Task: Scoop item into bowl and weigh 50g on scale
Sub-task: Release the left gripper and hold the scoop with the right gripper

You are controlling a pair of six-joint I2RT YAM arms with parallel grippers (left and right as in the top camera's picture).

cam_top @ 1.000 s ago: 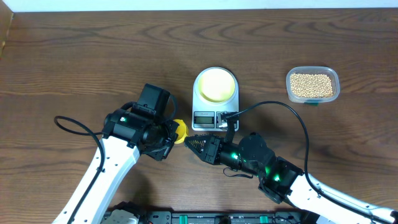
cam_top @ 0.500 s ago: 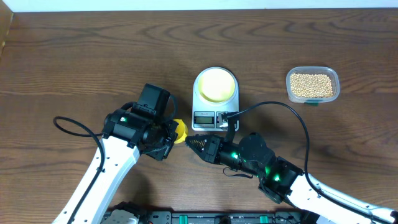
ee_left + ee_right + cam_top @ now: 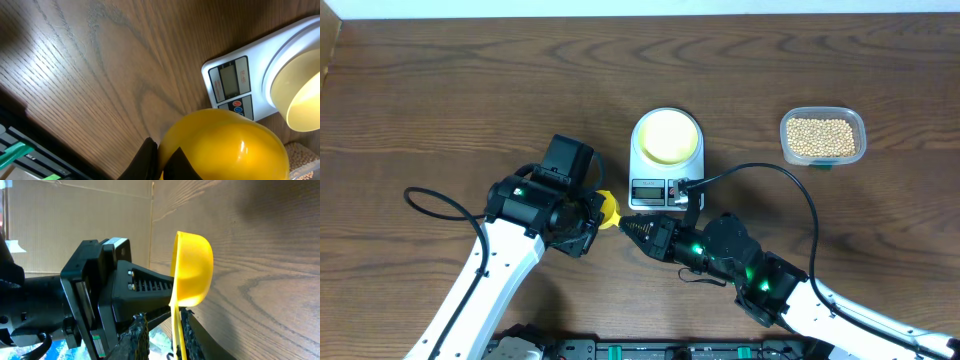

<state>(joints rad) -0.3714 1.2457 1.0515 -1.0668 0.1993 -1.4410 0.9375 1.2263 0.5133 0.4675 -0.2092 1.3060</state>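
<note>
A bright yellow measuring spoon (image 3: 609, 209) hangs just left of the white scale (image 3: 651, 190), with my left gripper (image 3: 594, 216) shut on its round cup (image 3: 225, 145). My right gripper (image 3: 626, 226) reaches in from the right. In the right wrist view the spoon's thin handle (image 3: 176, 330) runs between the right gripper's (image 3: 162, 317) fingers. It lies against one finger (image 3: 188, 330), and a gap separates it from the other. The pale yellow bowl (image 3: 667, 135) sits on the scale and looks empty. The beans (image 3: 821, 135) fill a clear tub at the far right.
The clear tub (image 3: 860, 133) stands apart on the right of the brown wooden table (image 3: 440, 90). The scale's display and buttons (image 3: 231, 85) face my grippers. A black cable (image 3: 760, 168) loops above the right arm.
My right gripper has barely moved and its jaws have narrowed around the handle. The left arm and spoon have held still.
</note>
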